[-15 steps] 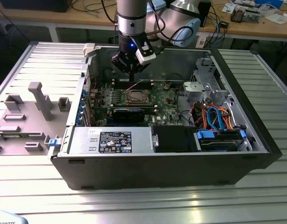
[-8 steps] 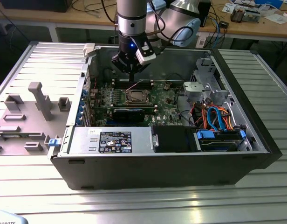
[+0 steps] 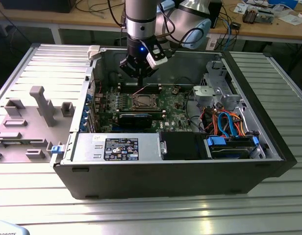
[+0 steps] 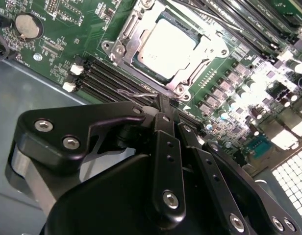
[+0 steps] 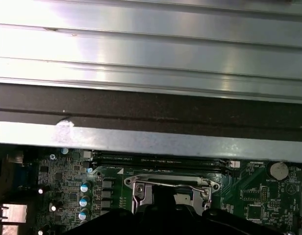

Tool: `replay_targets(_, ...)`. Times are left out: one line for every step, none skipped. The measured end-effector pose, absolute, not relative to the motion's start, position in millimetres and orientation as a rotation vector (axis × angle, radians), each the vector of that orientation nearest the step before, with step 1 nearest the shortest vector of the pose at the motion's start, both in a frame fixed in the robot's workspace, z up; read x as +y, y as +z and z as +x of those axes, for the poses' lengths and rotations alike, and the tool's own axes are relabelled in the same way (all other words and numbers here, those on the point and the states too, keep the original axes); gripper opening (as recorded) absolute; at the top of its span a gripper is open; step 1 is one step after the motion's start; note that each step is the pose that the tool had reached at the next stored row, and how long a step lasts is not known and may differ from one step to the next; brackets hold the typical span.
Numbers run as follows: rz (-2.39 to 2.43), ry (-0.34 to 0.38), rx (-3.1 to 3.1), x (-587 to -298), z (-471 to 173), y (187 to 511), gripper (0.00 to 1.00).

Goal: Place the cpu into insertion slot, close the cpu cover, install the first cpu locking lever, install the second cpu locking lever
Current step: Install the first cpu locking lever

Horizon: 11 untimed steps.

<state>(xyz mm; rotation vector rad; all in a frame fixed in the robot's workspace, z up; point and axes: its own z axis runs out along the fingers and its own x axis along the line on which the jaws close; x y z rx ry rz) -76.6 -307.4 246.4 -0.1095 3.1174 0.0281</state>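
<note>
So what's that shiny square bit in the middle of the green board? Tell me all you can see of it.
That is the cpu, a flat square chip with a dull silver-grey metal top, lying level in its socket on the green board. The cpu cover, a thin silvery metal frame with a square window, lies closed around it. The gripper hangs just beside the socket, its fingers together at a thin wire lever.

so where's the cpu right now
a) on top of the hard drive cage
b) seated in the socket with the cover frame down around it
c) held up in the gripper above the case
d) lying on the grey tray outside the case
b: in the second wrist view the cpu sits in the socket, with the cpu cover lying flat around it.
</note>
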Motion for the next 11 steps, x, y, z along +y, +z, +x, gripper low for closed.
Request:
replay_targets(-0.111,0.028,3.117,-307.0,-76.2,246.1,0.11)
replay_targets(-0.113,0.028,3.117,-306.6,-75.5,245.8,0.11)
replay_targets(-0.114,0.029,3.117,-306.4,-75.4,245.5,0.11)
replay_targets(-0.115,0.028,3.117,-306.2,-75.1,245.2,0.11)
replay_targets(-0.115,0.028,3.117,-306.2,-74.5,244.7,0.11)
replay_targets(-0.115,0.028,3.117,-306.2,-74.0,244.3,0.11)
replay_targets(-0.115,0.028,3.117,-306.1,-72.7,243.5,0.11)
replay_targets(-0.115,0.028,3.117,-306.2,-72.1,243.1,0.11)
replay_targets(-0.115,0.028,3.117,-306.2,-71.7,242.8,0.11)
replay_targets(-0.115,0.028,3.117,-306.1,-71.2,242.5,0.11)
replay_targets(-0.115,0.028,3.117,-306.1,-70.6,242.2,0.11)
